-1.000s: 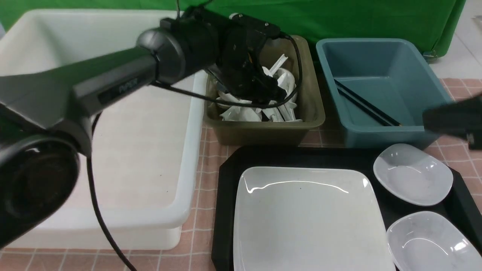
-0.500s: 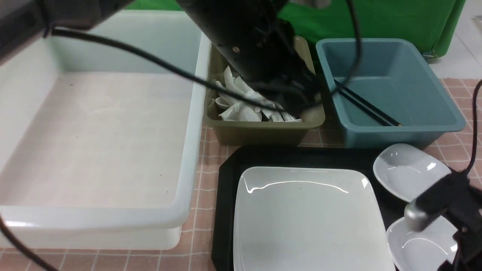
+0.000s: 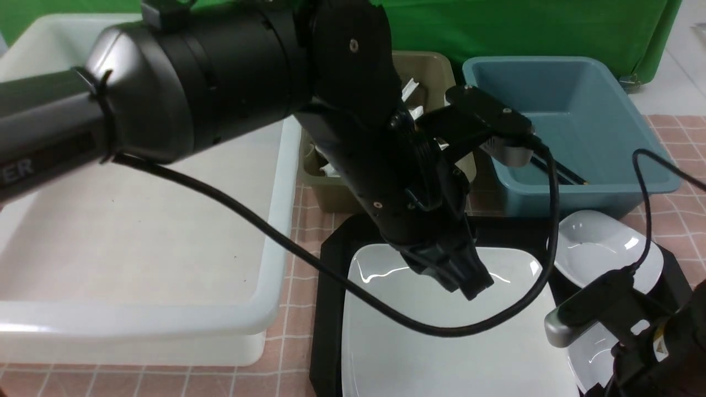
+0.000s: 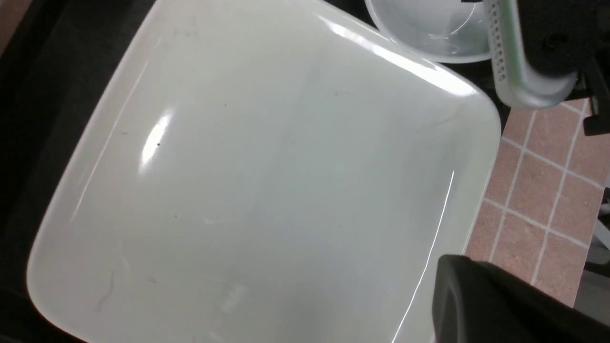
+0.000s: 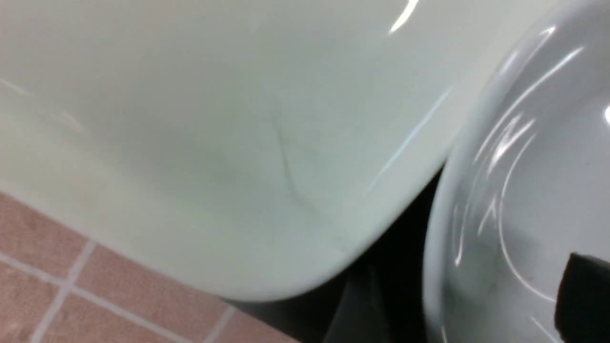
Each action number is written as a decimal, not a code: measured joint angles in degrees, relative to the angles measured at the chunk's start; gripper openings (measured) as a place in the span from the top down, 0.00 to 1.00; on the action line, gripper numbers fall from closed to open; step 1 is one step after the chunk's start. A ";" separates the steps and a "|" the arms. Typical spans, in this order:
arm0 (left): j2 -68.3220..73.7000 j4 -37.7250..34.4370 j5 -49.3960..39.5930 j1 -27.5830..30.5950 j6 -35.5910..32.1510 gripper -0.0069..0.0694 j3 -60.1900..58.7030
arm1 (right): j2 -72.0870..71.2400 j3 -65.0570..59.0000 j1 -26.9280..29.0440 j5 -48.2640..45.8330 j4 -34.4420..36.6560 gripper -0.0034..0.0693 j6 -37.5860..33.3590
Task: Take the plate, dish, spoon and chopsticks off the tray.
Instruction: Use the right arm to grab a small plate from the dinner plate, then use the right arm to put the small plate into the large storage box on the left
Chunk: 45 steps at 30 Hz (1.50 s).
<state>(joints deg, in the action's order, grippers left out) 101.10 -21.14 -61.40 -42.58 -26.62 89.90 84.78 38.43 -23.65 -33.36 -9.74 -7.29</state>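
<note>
The big white square plate [image 3: 441,336] lies on the black tray [image 3: 330,264]. My left gripper [image 3: 470,282] hangs shut and empty high above the plate's far half; its dark fingers [image 4: 495,305] show over the plate's rim. Two small white dishes sit on the tray's right side, the far one [image 3: 598,242] and the near one [image 3: 593,355]. My right arm [image 3: 634,325] reaches down over the near dish [image 5: 524,166]. Both of its fingertips [image 5: 586,300] show, set far apart, jaws open and empty. The black chopsticks [image 3: 560,173] lie in the blue tub. White spoon parts [image 3: 411,88] peek out of the olive tub.
A large white tub [image 3: 138,231] stands on the left. The olive tub [image 3: 430,66] and the blue tub [image 3: 579,99] stand behind the tray. My left arm [image 3: 220,71] spans the scene and hides most of the olive tub. Its cable [image 3: 342,281] hangs over the plate.
My left arm swung from the olive tub out over the plate and its gripper closed. My right arm came from the blue tub to the near dish and opened.
</note>
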 joint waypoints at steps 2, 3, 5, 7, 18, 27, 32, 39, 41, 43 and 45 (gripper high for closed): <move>-0.36 0.14 0.13 0.00 0.00 0.92 0.00 | 1.61 0.00 0.00 0.31 -0.56 0.19 0.55; -0.42 0.14 0.13 0.00 0.00 0.92 0.00 | 1.88 0.00 0.00 0.42 -0.64 0.19 0.64; -0.64 0.18 0.24 0.00 -0.02 0.92 0.00 | 2.85 0.00 0.00 0.84 -0.98 0.24 0.75; -0.69 0.18 0.49 0.00 -0.02 0.92 0.00 | 2.96 0.00 0.00 1.21 -1.14 0.42 0.80; -0.91 3.89 1.09 0.00 3.43 0.91 0.00 | -4.38 7.38 -0.06 -8.79 -2.06 0.83 0.85; -11.77 8.80 0.98 10.16 10.34 0.91 2.09 | -14.78 28.09 -0.06 -14.44 7.35 0.85 0.71; -18.60 5.89 -0.09 22.68 13.49 0.91 0.61 | -9.09 40.72 -3.79 -12.89 18.47 0.85 -4.81; -25.95 5.77 0.44 39.48 17.55 0.91 -8.78 | 8.42 59.35 -16.34 -12.25 23.43 0.85 -8.57; -28.91 5.77 2.32 45.36 18.41 0.91 -14.45 | 17.44 67.83 -20.70 -12.11 23.84 0.85 -8.83; -29.87 5.77 2.68 47.08 18.64 0.91 -16.34 | 20.64 70.79 -21.69 -12.11 23.92 0.85 -8.98; -32.33 5.77 2.97 51.02 19.20 0.91 -21.07 | 29.85 78.90 -24.38 -12.07 24.14 0.85 -9.63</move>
<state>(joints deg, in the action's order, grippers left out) 68.77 -15.37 -58.43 8.44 -7.42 68.82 114.63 117.32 -48.02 -45.43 14.39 -16.93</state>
